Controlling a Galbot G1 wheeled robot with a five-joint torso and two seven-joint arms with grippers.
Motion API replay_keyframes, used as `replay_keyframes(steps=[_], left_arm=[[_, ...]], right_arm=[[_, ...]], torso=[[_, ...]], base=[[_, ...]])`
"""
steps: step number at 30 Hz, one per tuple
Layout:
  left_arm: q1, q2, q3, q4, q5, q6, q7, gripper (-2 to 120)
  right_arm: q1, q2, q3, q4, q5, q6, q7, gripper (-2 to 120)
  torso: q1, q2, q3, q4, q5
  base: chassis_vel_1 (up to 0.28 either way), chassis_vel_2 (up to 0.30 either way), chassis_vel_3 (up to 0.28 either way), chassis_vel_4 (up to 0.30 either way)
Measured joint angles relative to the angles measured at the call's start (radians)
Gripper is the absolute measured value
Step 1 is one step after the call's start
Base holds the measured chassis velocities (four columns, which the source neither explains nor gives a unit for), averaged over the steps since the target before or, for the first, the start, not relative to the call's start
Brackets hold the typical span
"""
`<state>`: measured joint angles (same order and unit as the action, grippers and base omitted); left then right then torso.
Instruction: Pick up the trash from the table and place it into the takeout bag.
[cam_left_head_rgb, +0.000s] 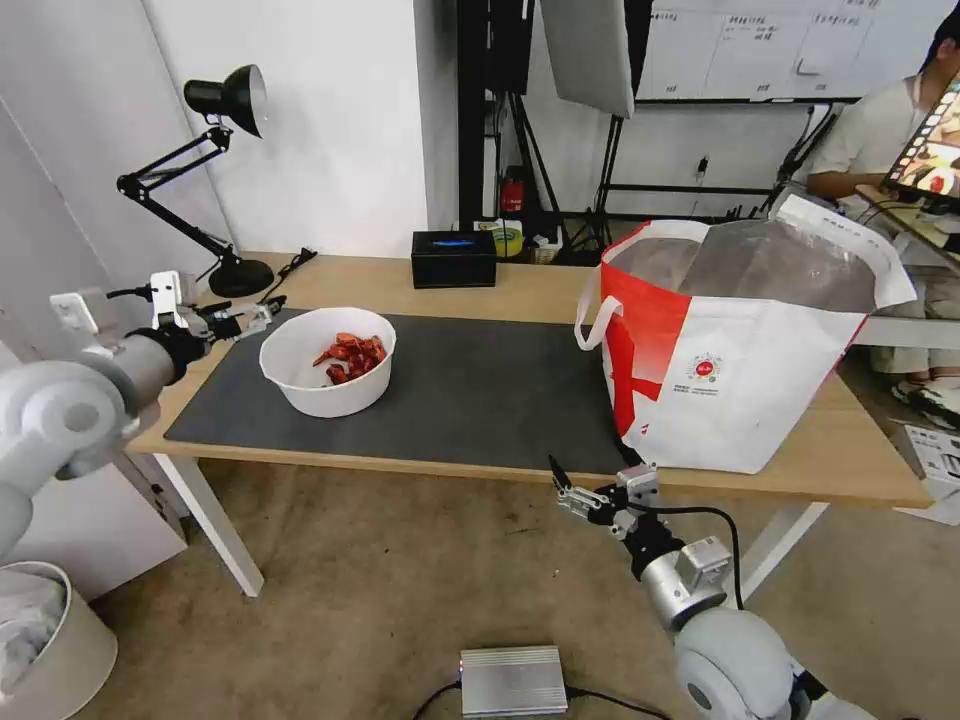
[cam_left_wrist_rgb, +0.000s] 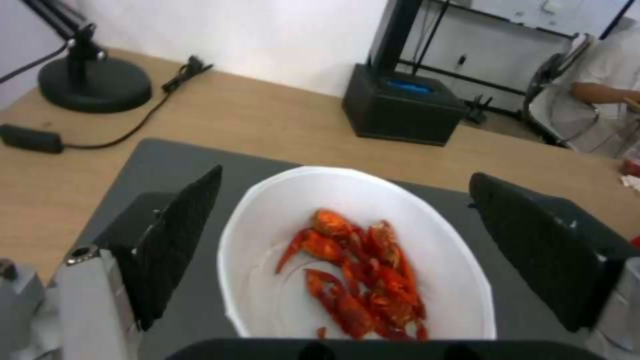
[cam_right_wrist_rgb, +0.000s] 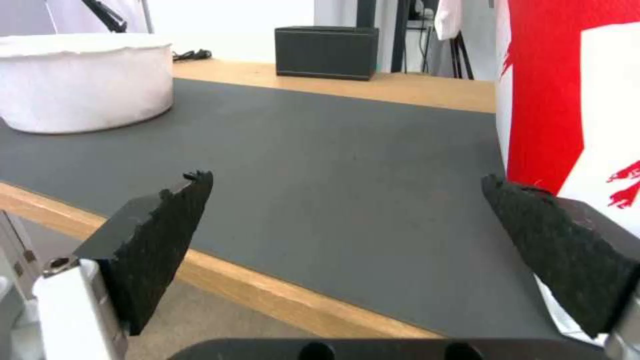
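— What is closest to the camera?

— Closest is the right gripper (cam_left_head_rgb: 590, 480), low in front of the table's (cam_left_head_rgb: 380, 280) near edge, beside the bottom corner of the bag. Its fingers (cam_right_wrist_rgb: 160, 240) are spread wide with nothing between them.

— Now tell me from left to right.

— On the left, the left gripper (cam_left_head_rgb: 262, 313) is at the left edge of the grey mat (cam_left_head_rgb: 480, 390), just beside the bowl's rim. Its fingers (cam_left_wrist_rgb: 180, 235) are also spread apart and they hold nothing; the wrist view looks down into the bowl. Behind it stands a black desk lamp (cam_left_head_rgb: 225, 170).

— And the bowl?

— The white bowl (cam_left_head_rgb: 300, 365) stands on the mat, left part, with red crayfish shells (cam_left_head_rgb: 352, 357) inside. Behind, a black tissue box (cam_left_head_rgb: 453, 258) is on the wood. On the right stands the white-and-red bag (cam_left_head_rgb: 740, 370), upright and open, with silver lining.
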<state>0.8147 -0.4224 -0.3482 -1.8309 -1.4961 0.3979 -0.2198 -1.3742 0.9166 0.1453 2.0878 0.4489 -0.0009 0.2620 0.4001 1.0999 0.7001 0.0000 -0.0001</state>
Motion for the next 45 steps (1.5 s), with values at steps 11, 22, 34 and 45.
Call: replay_keyframes(steps=[11, 22, 34, 45], left_arm=[[-0.011, 0.02, 0.0, 0.061, -0.049, 0.049, -0.001, 100], [0.0, 0.02, -0.003, 0.069, -0.047, 0.049, -0.002, 100], [-0.047, 0.0, 0.043, 0.138, -0.051, 0.072, -0.001, 100], [-0.178, -0.032, 0.152, 0.237, -0.057, 0.199, 0.058, 100]], right_arm=[[0.0, 0.0, 0.0, 0.0, 0.0, 0.0, 0.0, 100], [0.0, 0.0, 0.0, 0.0, 0.0, 0.0, 0.0, 100], [0.0, 0.0, 0.0, 0.0, 0.0, 0.0, 0.0, 100], [0.0, 0.0, 0.0, 0.0, 0.0, 0.0, 0.0, 100]], torso=[[0.0, 0.0, 0.0, 0.0, 0.0], [0.0, 0.0, 0.0, 0.0, 0.0], [0.0, 0.0, 0.0, 0.0001, 0.0001], [0.0, 0.0, 0.0, 0.0, 0.0001]], base=[[0.0, 0.0, 0.0, 0.0], [0.0, 0.0, 0.0, 0.0], [0.0, 0.0, 0.0, 0.0], [0.0, 0.0, 0.0, 0.0]])
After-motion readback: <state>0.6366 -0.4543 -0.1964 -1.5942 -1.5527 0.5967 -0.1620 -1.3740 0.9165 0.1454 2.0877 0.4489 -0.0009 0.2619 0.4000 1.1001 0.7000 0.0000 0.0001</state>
